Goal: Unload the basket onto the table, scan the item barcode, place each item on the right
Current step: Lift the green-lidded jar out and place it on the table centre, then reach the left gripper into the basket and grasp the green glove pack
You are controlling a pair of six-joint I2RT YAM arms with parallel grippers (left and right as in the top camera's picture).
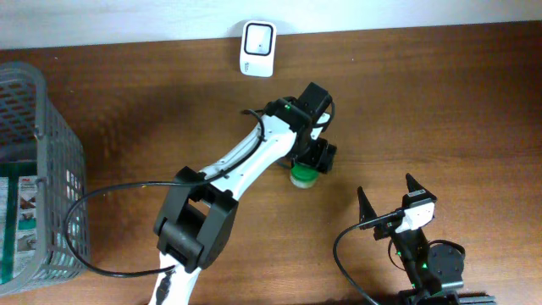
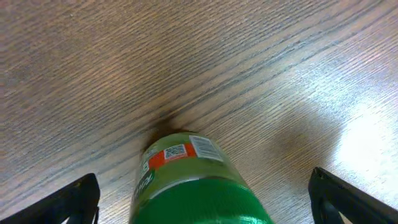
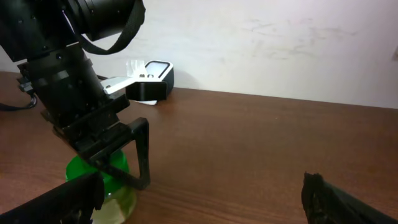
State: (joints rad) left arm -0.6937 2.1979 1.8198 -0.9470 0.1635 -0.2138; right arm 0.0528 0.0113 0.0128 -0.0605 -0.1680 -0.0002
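Note:
The item is a green container [image 1: 303, 177] with an orange-and-white label. It rests on the wooden table under my left gripper [image 1: 310, 161]. In the left wrist view the container [image 2: 193, 186] sits between the two wide-apart black fingers, with a gap on each side; my left gripper [image 2: 202, 199] is open and touches nothing. The right wrist view shows the same container [image 3: 102, 180] below the left arm's fingers [image 3: 140, 149]. My right gripper [image 1: 389, 199] stands open and empty at the front right, also seen in its own view [image 3: 199, 193]. The white scanner [image 1: 257, 37] stands at the back edge.
A grey wire basket [image 1: 51, 169] holding packaged goods stands at the left edge. A black cable [image 1: 102, 229] loops from the left arm across the table. The scanner [image 3: 152, 78] stands against the white wall.

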